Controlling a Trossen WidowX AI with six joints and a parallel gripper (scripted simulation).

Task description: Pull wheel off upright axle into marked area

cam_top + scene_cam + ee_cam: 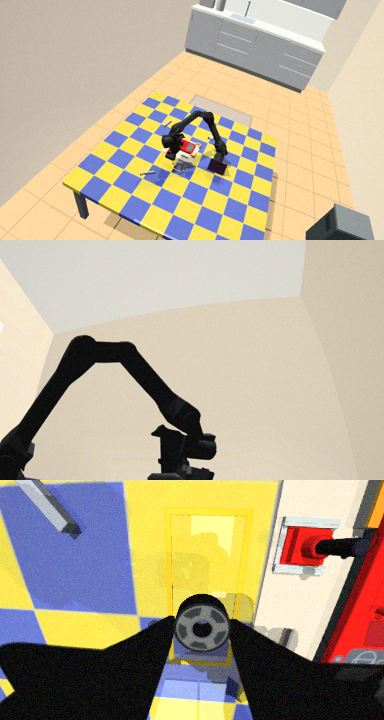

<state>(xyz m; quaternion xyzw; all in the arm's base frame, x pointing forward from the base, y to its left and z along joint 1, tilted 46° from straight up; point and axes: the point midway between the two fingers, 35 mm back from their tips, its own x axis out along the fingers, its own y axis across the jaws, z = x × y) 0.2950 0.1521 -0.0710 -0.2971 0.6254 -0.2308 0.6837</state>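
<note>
Your gripper (202, 645) is clamped partway shut on the wheel (202, 626). It hangs over the yellow-outlined marked area (210, 535), near the table's (226, 209) middle.

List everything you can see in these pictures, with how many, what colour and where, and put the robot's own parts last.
Blue and yellow chequered table: one, middle of the tiled floor.
Grey-hubbed black wheel: one, between the fingers, over the marked area.
Yellow-outlined marked area: one, on the table beside the white base.
Black axle: one, in a red block on the white base; bare.
Red and white fixture board: one, table centre.
Grey bars: two seen from the top, lying loose on the table.
Dark purple square: one, at the arm's foot.
Grey kitchen cabinets: one run, far wall.
Dark grey box: one, on the floor, lower right corner.
Black arm: one, arched.
Gripper: one, black fingers shut on the wheel.
</note>
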